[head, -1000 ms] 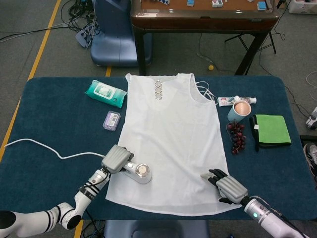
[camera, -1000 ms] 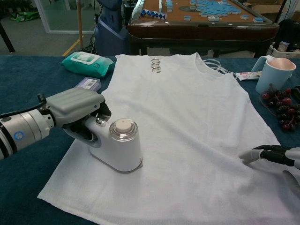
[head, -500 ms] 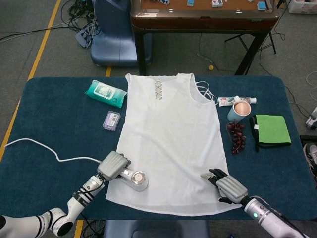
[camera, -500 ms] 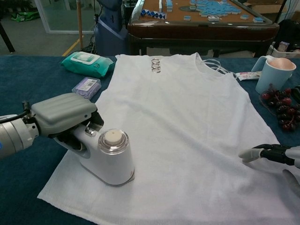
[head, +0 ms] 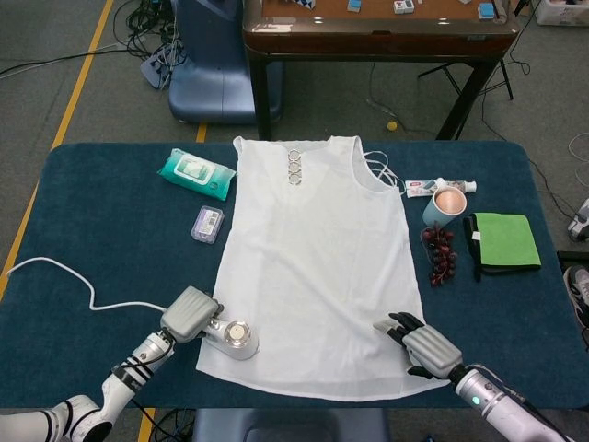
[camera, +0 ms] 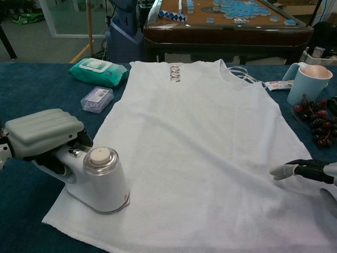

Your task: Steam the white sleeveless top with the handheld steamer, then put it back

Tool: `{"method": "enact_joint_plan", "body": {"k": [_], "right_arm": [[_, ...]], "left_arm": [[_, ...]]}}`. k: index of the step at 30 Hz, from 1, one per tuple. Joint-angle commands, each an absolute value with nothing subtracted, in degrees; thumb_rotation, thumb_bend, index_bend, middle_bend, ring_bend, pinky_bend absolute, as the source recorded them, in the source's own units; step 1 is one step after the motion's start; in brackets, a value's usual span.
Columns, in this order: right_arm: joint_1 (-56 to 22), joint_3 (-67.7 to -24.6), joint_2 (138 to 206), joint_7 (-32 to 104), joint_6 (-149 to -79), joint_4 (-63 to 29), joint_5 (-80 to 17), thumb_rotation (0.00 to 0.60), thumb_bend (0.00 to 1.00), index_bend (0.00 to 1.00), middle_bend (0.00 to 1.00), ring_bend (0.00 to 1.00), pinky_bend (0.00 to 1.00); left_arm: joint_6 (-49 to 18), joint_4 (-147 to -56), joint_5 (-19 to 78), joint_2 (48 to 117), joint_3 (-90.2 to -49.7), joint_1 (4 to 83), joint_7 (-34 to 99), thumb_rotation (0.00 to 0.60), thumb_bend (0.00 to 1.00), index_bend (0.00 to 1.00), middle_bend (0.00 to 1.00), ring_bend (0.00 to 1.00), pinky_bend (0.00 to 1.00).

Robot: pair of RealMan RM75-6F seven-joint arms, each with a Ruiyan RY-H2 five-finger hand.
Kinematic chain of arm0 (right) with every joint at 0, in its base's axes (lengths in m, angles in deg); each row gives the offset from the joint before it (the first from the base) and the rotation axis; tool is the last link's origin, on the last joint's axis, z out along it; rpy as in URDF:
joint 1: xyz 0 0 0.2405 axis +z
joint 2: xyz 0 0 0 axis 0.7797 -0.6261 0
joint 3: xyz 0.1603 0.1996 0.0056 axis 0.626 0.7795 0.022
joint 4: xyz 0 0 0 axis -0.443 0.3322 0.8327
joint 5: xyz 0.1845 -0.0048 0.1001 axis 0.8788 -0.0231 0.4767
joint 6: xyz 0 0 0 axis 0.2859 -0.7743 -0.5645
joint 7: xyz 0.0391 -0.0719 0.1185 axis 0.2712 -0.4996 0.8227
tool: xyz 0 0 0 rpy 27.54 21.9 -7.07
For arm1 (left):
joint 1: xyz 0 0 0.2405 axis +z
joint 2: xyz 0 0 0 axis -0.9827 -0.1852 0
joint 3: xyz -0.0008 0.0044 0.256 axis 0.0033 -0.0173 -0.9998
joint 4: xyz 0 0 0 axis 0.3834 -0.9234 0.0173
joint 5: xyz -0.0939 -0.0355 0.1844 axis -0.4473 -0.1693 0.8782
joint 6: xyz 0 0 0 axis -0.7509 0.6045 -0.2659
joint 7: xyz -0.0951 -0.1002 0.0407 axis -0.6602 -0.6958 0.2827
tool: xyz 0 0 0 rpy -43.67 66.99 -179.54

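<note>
The white top (head: 317, 262) lies flat on the blue table (head: 101, 239), neckline at the far side and hem at the near edge, with a row of metal rings (head: 294, 167) below the collar. The left hand (head: 190, 314) grips the handle of the steamer (head: 231, 337), fingers wrapped around it; the steamer's head stands on the near left corner of the top, right at the left hem, with its round cap facing up. In the chest view the same hand (camera: 43, 134) covers the handle and the steamer (camera: 98, 179) sits flat on the cloth. A white cord (head: 69, 276) runs from the hand across the table to the left edge. The right hand (head: 421, 344) rests on the near right part of the top, fingers spread and lying on the cloth, holding nothing; the chest view shows only its fingertips (camera: 287, 169) on the fabric at the right edge. Left of the top, at the far side, lie a green wipes pack (head: 196, 173) and, nearer, a small purple packet (head: 208, 224), both apart from the cloth. Right of the top stand a mug (head: 446, 204) and a tube (head: 437, 187) beyond it, a bunch of dark grapes (head: 442, 254) just near of the mug, and a green cloth (head: 504, 242) further right.
</note>
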State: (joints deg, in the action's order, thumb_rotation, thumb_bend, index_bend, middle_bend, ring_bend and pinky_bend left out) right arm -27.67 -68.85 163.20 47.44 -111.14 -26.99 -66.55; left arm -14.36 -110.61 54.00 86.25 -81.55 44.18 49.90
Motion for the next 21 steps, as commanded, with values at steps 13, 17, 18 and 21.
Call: {"method": "enact_joint_plan", "body": {"k": [13, 17, 18, 21], "right_arm": [[-28.0, -63.4, 155.2, 43.2, -121.2, -35.5, -67.8, 0.600, 0.32, 0.00, 0.14, 0.00, 0.02], [-28.2, -61.2, 150.7, 40.3, -124.0, -40.1, -67.3, 0.600, 0.28, 0.00, 0.14, 0.00, 0.02], [-28.4, -60.8, 149.9, 39.9, -124.6, -40.9, -67.2, 0.600, 0.27, 0.00, 0.14, 0.00, 0.02], [-29.0, -59.8, 147.4, 38.8, -126.0, -43.2, -66.6, 0.600, 0.26, 0.00, 0.14, 0.00, 0.02]], "left_arm": [[-16.0, -112.4, 46.9, 80.7, -75.9, 47.3, 40.3, 0.600, 0.25, 0.75, 0.71, 0.61, 0.73], [-15.9, -108.7, 44.4, 81.2, -73.8, 47.8, 37.2, 0.600, 0.25, 0.75, 0.71, 0.61, 0.73], [-16.0, -107.5, 43.9, 81.5, -73.3, 47.9, 36.4, 0.600, 0.25, 0.75, 0.71, 0.61, 0.73], [-16.1, -102.9, 42.7, 83.0, -72.0, 48.3, 33.8, 0.600, 0.25, 0.75, 0.71, 0.61, 0.73]]}}
